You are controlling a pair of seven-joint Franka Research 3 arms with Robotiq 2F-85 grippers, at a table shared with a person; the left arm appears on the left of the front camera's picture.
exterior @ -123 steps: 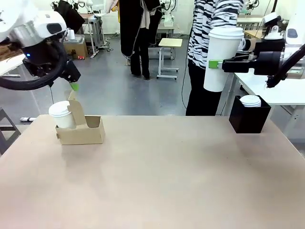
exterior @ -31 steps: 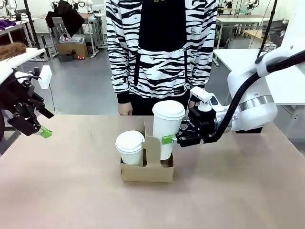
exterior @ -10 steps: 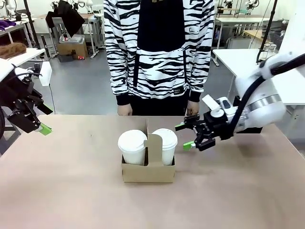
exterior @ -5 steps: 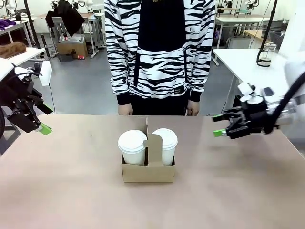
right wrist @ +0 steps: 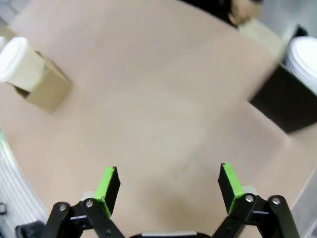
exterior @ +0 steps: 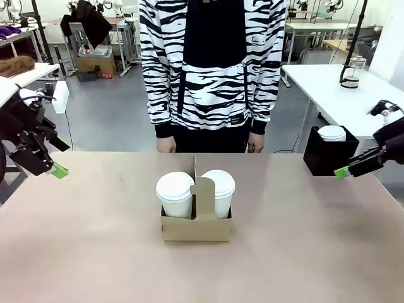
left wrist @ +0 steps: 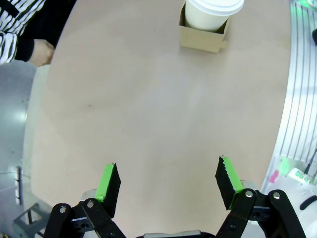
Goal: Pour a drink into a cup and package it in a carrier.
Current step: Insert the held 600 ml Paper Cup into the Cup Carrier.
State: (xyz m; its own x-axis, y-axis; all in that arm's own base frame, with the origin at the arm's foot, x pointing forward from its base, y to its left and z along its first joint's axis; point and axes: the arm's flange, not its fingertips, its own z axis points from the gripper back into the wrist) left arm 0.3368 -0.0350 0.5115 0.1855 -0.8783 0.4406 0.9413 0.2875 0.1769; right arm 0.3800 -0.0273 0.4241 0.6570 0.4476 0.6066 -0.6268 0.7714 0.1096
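In the middle of the tan surface [exterior: 95,252] stands the brown cardboard carrier [exterior: 196,226], its tall centre handle [exterior: 202,197] upright between two white lidded cups. The left cup [exterior: 175,194] and the right cup [exterior: 218,192] each sit down in their own hole, one on either side of the handle, lids level with each other. Just past the far edge stands a person in a black-and-white striped top [exterior: 211,63], both hands [exterior: 166,145] hanging low at the edge, well short of the carrier. Off at the left side, the left gripper [exterior: 57,170] hangs above the surface's edge; from its own wrist camera its fingers [left wrist: 109,184] stand wide apart with nothing between them, bare surface below and the carrier [left wrist: 204,35] with one cup far ahead. Over at the right side, the right gripper [exterior: 344,170] hovers near a black square box [exterior: 328,158] holding a stack of white lids [exterior: 331,133]; its wrist camera shows its fingers [right wrist: 110,184] spread just as wide and holding nothing, with the carrier [right wrist: 43,89] well apart at one side and the black box [right wrist: 285,101] at the other, that view being somewhat blurred. On a white table behind, a clear glass vessel stands far from the cups.
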